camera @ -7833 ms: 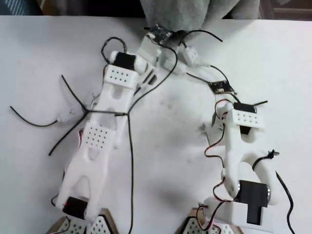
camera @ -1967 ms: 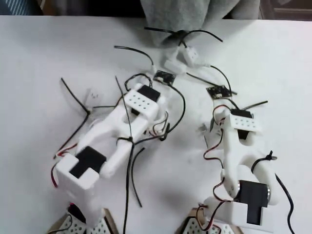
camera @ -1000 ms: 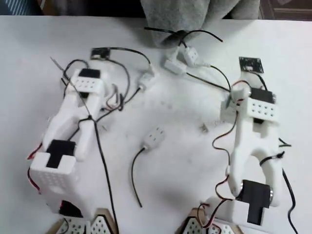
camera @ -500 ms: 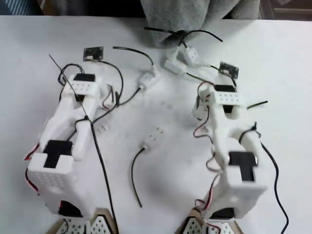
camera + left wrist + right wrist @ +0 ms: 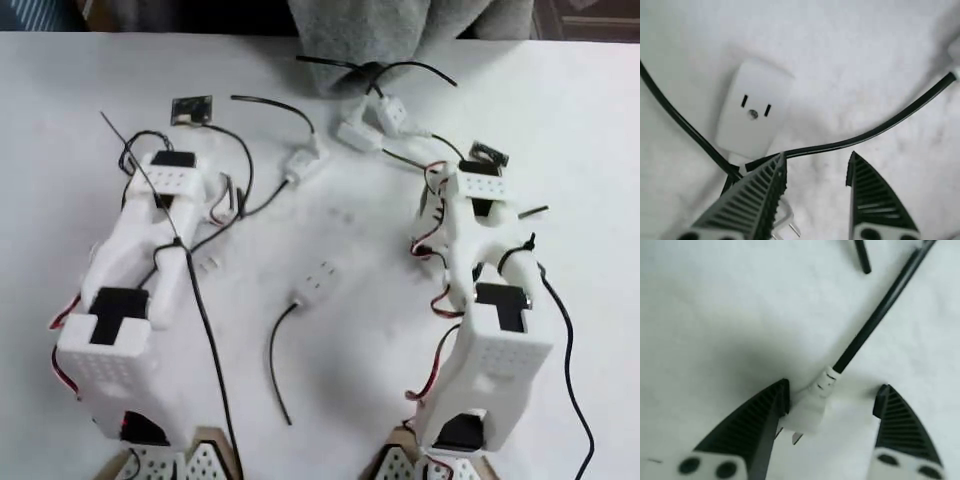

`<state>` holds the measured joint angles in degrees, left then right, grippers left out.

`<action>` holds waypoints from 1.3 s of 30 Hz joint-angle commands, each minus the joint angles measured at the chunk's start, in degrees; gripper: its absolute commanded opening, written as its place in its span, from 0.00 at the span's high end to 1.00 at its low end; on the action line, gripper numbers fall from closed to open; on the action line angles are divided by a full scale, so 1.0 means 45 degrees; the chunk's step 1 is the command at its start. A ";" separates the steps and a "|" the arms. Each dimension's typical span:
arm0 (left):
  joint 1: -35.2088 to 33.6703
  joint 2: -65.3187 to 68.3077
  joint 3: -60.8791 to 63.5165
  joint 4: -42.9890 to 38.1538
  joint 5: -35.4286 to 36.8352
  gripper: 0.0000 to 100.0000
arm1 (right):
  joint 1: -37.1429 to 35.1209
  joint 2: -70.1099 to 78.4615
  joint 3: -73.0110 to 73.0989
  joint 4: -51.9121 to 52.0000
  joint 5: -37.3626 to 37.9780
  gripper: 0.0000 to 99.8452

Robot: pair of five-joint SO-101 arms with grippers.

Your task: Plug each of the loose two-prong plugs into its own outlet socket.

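- Plug (image 5: 812,407), small and white, lay on the pale surface (image 5: 715,300) between the spread fingers of the right pincer (image 5: 833,387). Its body sat close against one finger, and nothing was pinched. Its prongs (image 5: 795,438) pointed toward the pincer's base, and its plug cable (image 5: 875,320) trailed away.
- Left pincer (image 5: 817,157) was also spread and held nothing, poised over a loose cable (image 5: 865,137). Just beyond lay a white outlet socket (image 5: 755,107), face up with its slots showing. The metal tips of a second plug (image 5: 787,229) peeked out beneath one finger.
- From above, a white corded block (image 5: 318,282), probably another socket, lay between the two arms, well apart from both.
- Handling, as a judgement: the plug looked light and hard-shelled, probably slick. Its cable seemed springy enough to twist it in a loose hold.
- The best hold appeared to be across the flat sides of the body, behind the prongs. The cable or the ribbed collar would be poorer places to grip.
- The socket looked light too and would likely skid when pushed, so it would need bracing.
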<state>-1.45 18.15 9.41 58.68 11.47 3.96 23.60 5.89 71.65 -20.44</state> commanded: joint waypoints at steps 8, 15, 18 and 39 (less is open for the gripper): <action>0.0166 -0.0752 -0.0059 -0.0234 -0.0039 0.79 | -0.0244 0.1065 -0.0371 0.0654 0.1172 0.93; 0.0166 -0.0752 -0.0078 -0.0254 -0.0039 0.79 | -0.0674 0.1280 -0.1328 0.1299 0.2559 0.98; 0.0166 -0.0752 -0.0078 -0.0254 -0.0039 0.79 | -0.1299 0.0654 -0.1328 0.1241 0.3653 0.98; 0.0166 -0.0752 -0.0059 -0.0254 -0.0039 0.79 | -0.3448 -0.7023 -0.1231 0.1846 0.7990 0.98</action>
<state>-1.36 18.15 9.41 58.68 11.47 -9.32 1.36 1.05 78.07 12.00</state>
